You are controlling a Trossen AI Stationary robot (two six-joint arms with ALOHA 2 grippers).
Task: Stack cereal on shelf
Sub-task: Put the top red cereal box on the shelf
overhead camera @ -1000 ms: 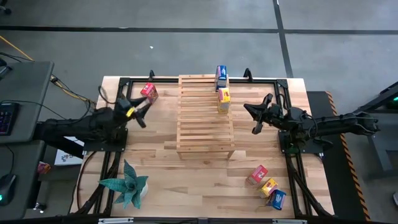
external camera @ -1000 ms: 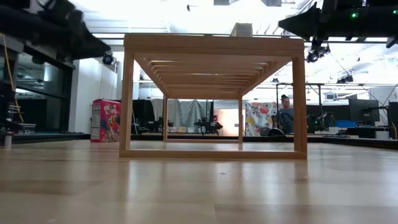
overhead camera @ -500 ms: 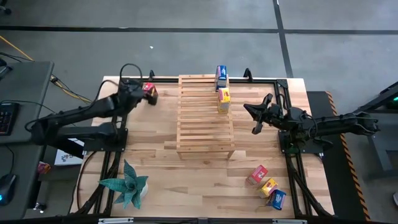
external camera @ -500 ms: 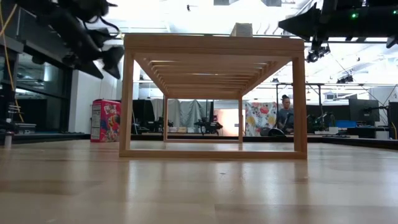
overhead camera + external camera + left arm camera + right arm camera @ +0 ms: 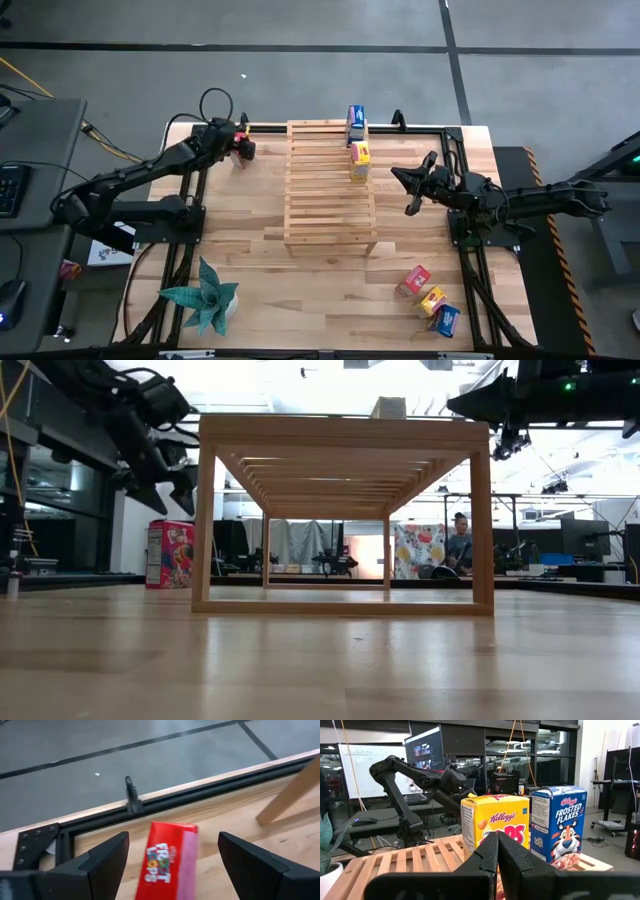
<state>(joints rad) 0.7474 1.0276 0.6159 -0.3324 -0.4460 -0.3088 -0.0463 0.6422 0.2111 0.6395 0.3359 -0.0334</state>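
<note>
1. A red cereal box (image 5: 171, 857) stood upright near the far left corner of the wooden surface (image 5: 320, 280), just left of the shelf (image 5: 330, 190), close to the black frame rail along the far edge.
2. The left claw (image 5: 172, 865) hung directly above that box, its two dark fingers (image 5: 107, 857) spread wide with the box top showing between them. They were not touching it; nothing was held.
3. On the shelf, a yellow-orange box (image 5: 360, 160) and a blue box (image 5: 355, 122) stood upright, one behind the other, toward the right side of the upper tiers.
4. Three more boxes lay grouped at the near right corner of the surface: a red one (image 5: 412, 281), a yellow one (image 5: 432, 300) and a blue one (image 5: 446, 320), close together.
5. The right claw (image 5: 420, 180) waited clenched and empty, just right of the shelf.
6. A teal plant (image 5: 205, 297) sat at the near left, well away from the action.
7. Judged from its look, the red box was probably light, thin cardboard: stiff along its edges, soft in the middle of its broad faces, and easy to tip or dent. Its printed faces might be a little slick.
8. A sensible hold would be across the narrow thickness near the top, squeezing only gently so the panels did not buckle, then lifting straight up.
</note>
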